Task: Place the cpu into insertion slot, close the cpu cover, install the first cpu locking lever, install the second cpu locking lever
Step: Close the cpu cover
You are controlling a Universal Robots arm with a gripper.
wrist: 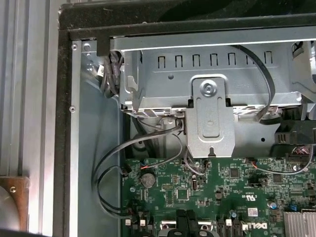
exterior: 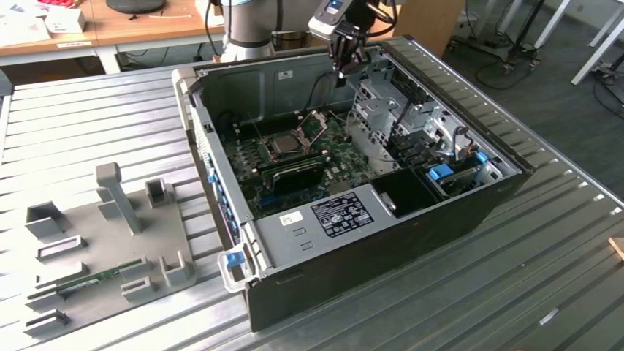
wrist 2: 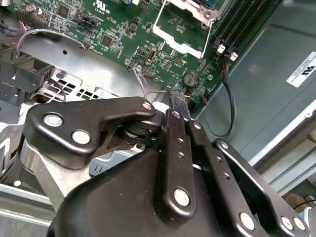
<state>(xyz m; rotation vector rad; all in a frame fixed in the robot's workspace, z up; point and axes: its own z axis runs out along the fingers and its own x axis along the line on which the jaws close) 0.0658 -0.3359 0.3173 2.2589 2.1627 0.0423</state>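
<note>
You are looking into the open computer case (wrist: 63, 74), its black rim running beside the ribbed metal table (wrist: 22, 89). A grey drive cage (wrist: 163, 84) is sitting against the green motherboard (wrist: 222, 192), with a screwed bracket (wrist: 210, 118) hanging over the board's edge. Grey cables (wrist: 106, 170) are looping near a coin battery (wrist: 147, 178). The gripper (wrist: 186, 223) is showing its dark fingertips close together over the board.

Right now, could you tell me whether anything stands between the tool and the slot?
Only the cover: it stands open at the edge of the slot nearest the tool, which hangs above the open case. Nothing else visible blocks the way down to the slot.
</note>
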